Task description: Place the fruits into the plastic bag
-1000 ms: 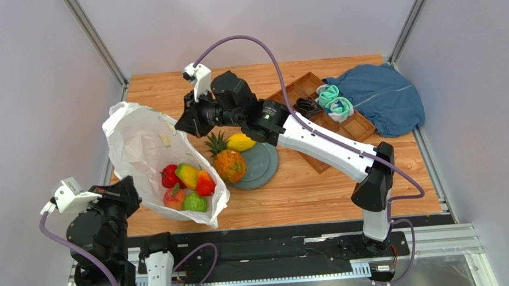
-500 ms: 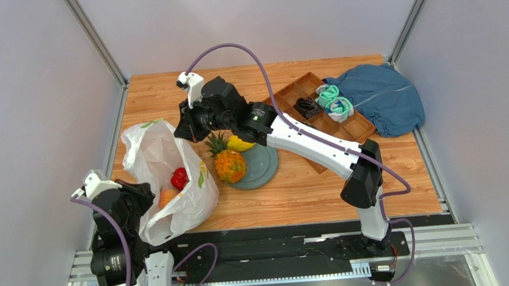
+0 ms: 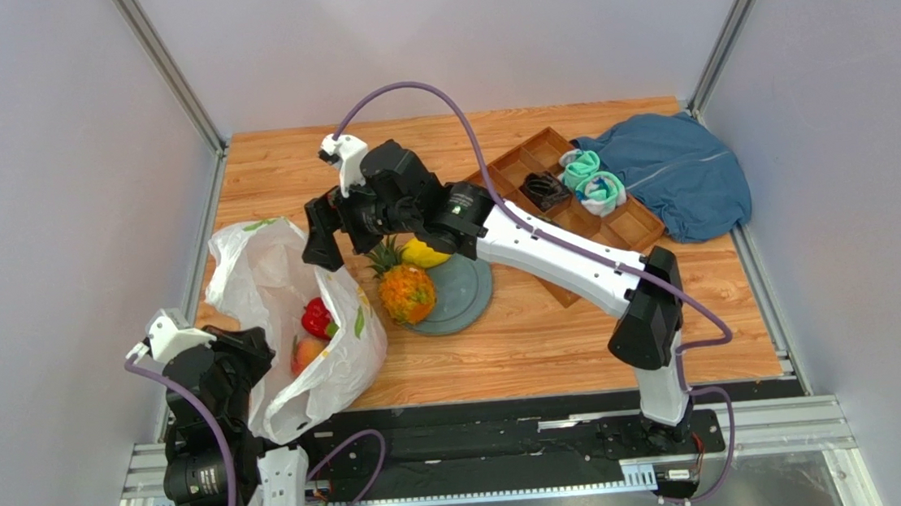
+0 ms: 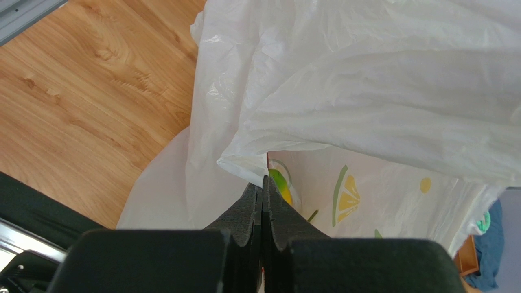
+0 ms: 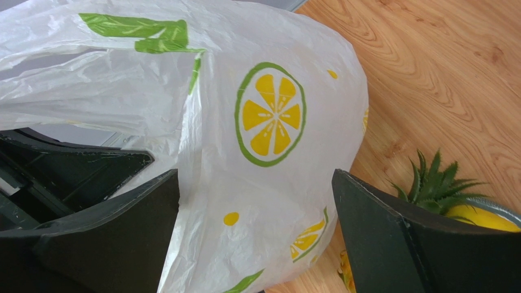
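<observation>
- The edge of the bag (image 3: 255,268) is pinched by the closed left hand (image 4: 263,190).
- The pineapple (image 3: 405,291) is found close beside the open right hand (image 3: 321,231), the nearer one.

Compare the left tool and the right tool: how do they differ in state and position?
The left tool is shut, pinching a fold of the plastic bag; the right tool is wide open and grips nothing. The left tool is at the bag's near side, by the table's front edge; the right tool is at its far side, near the pineapple. Both have black fingers and face the bag.
</observation>
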`<state>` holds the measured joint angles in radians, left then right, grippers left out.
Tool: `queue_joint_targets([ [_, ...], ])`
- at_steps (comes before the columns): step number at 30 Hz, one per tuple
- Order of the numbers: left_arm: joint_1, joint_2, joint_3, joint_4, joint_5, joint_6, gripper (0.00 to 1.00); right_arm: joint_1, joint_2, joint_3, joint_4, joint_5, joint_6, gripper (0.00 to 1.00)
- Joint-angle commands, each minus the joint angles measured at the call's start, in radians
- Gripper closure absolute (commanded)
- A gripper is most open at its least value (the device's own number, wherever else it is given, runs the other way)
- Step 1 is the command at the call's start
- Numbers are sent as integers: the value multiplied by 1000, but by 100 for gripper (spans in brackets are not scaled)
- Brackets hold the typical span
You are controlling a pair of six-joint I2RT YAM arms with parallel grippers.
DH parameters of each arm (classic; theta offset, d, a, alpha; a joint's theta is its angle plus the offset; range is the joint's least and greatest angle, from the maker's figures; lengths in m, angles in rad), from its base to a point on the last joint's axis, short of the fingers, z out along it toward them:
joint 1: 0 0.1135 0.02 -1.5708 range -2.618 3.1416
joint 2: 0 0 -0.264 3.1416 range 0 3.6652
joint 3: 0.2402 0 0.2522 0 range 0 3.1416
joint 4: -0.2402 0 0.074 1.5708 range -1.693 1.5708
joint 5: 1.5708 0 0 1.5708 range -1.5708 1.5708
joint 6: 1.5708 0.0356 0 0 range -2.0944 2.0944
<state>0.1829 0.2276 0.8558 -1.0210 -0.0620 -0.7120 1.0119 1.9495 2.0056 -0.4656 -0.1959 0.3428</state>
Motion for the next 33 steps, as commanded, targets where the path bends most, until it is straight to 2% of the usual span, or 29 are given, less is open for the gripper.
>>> queue_joint_targets([
  [1,-2,-19,11,-2,-19,32,100,-53,-136,-48,28,39,-10,3],
  [7,0,-40,15,-27,-41,49,100,-142,-285,-244,45,61,-2,3],
  [12,-2,-42,14,-37,-42,72,100,-209,-317,-407,7,70,-14,2],
  [19,-2,-37,11,-34,-27,82,100,-214,-154,-328,-122,86,-53,6],
  [33,-2,-36,5,-24,-2,94,100,-194,124,-140,-13,12,-51,22],
])
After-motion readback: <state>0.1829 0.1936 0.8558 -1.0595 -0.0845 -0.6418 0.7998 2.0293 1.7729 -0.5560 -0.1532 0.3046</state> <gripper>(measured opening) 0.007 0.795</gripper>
